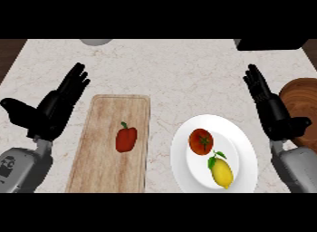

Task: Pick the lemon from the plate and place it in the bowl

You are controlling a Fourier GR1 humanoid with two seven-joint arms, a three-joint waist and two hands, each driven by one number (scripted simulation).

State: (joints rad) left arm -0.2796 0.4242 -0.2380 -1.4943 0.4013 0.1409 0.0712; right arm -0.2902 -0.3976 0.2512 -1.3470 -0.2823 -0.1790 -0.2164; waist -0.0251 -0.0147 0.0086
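Lemon point(222, 174) lies on the near side of the white plate point(243, 136), just beside a tomato point(201, 141). Both hands, left point(54, 106) and right point(271, 106), show straight, released fingers, holding nothing. The wooden bowl point(308, 108) sits right. A careless reach could nudge the tomato or roll the lemon.

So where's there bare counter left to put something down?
The widest free patch is the far counter, between the left hand and right hand. A narrow strip runs between the cutting board and white plate. It's crowded around the plate, right hand and wooden bowl.
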